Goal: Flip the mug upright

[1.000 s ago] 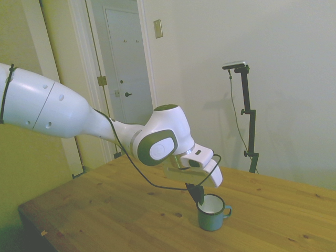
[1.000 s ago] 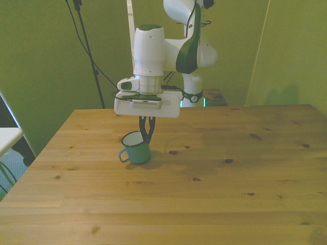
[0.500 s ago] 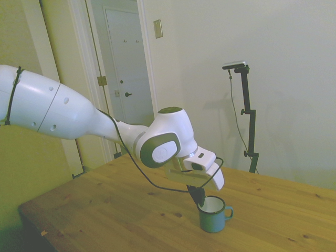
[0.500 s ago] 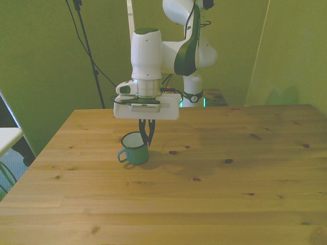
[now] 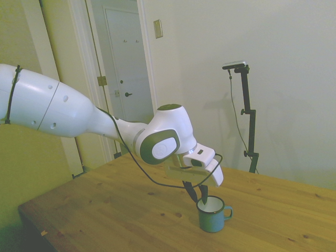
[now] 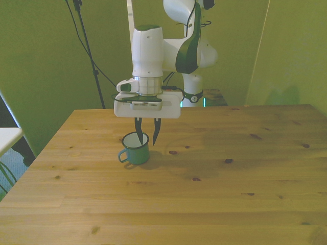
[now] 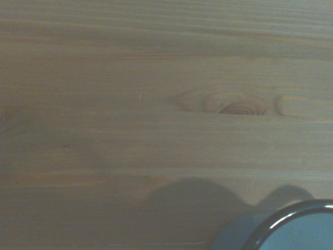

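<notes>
Mug (image 6: pixel 135 151) sits upright on the surface (image 6: pixel 204 194), mouth up, handle at about 8 o'clock in the front view, white inside showing. Right behind and above it, the tool (image 6: pixel 147 135) has just opened: half a second ago its fingers were pinched on the rim, now they're spread, one over the mouth, one outside. Flip looks done to me; it only needs to back away.

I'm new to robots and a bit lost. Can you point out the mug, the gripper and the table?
mug (image 6: pixel 137 152): front view, teal outer wall.
gripper (image 6: pixel 147 135): front view, gap between its open fingertips.
table (image 6: pixel 214 194): front view, bare wooden top.
</notes>
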`<state>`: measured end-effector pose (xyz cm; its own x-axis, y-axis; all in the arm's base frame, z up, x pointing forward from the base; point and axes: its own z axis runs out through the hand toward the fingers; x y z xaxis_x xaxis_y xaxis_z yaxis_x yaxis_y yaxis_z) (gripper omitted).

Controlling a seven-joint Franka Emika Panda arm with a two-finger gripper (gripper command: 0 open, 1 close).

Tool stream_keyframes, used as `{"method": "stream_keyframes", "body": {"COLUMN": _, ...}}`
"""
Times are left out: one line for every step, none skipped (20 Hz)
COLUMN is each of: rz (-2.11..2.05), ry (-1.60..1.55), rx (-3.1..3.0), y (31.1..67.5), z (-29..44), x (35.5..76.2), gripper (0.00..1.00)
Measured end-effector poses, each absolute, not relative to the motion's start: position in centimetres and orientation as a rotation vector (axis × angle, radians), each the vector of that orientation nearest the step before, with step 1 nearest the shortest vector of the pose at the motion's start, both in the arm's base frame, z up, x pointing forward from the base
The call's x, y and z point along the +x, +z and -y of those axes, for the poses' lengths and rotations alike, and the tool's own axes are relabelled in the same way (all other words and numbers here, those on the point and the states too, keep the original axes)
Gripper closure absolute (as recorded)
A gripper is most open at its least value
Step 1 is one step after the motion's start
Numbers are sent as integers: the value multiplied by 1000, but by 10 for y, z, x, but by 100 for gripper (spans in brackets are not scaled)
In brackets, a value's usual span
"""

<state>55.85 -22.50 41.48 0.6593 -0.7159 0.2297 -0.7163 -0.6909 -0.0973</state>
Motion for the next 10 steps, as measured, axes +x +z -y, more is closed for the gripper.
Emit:
{"method": "stream_keyframes", "body": {"rz": 1234, "ry": 399, "rx": 2859, "y": 419, "z": 225, "x": 557, "gripper": 0}}
{"method": "stream_keyframes", "body": {"rz": 1232, "ry": 408, "rx": 2856, "y": 425, "z": 226, "x": 555, "gripper": 0}}
{"method": "stream_keyframes", "body": {"rz": 1228, "ry": 423, "rx": 2853, "y": 433, "z": 226, "x": 552, "gripper": 0}}
{"method": "stream_keyframes", "body": {"rz": 1226, "ry": 438, "rx": 2852, "y": 442, "z": 225, "x": 549, "gripper": 0}}
{"method": "stream_keyframes", "body": {"rz": 1220, "ry": 451, "rx": 2854, "y": 453, "z": 221, "x": 542, "gripper": 0}}
{"method": "stream_keyframes", "body": {"rz": 1208, "ry": 467, "rx": 2854, "y": 462, "z": 215, "x": 536, "gripper": 0}}
{"method": "stream_keyframes", "body": {"rz": 1195, "ry": 479, "rx": 2858, "y": 470, "z": 208, "x": 530, "gripper": 0}}
{"method": "stream_keyframes", "body": {"rz": 1182, "ry": 487, "rx": 2867, "y": 477, "z": 198, "x": 524, "gripper": 0}}
{"method": "stream_keyframes", "body": {"rz": 1164, "ry": 496, "rx": 2878, "y": 485, "z": 186, "x": 519, "gripper": 0}}
{"method": "stream_keyframes", "body": {"rz": 1145, "ry": 512, "rx": 2881, "y": 492, "z": 173, "x": 514, "gripper": 0}}
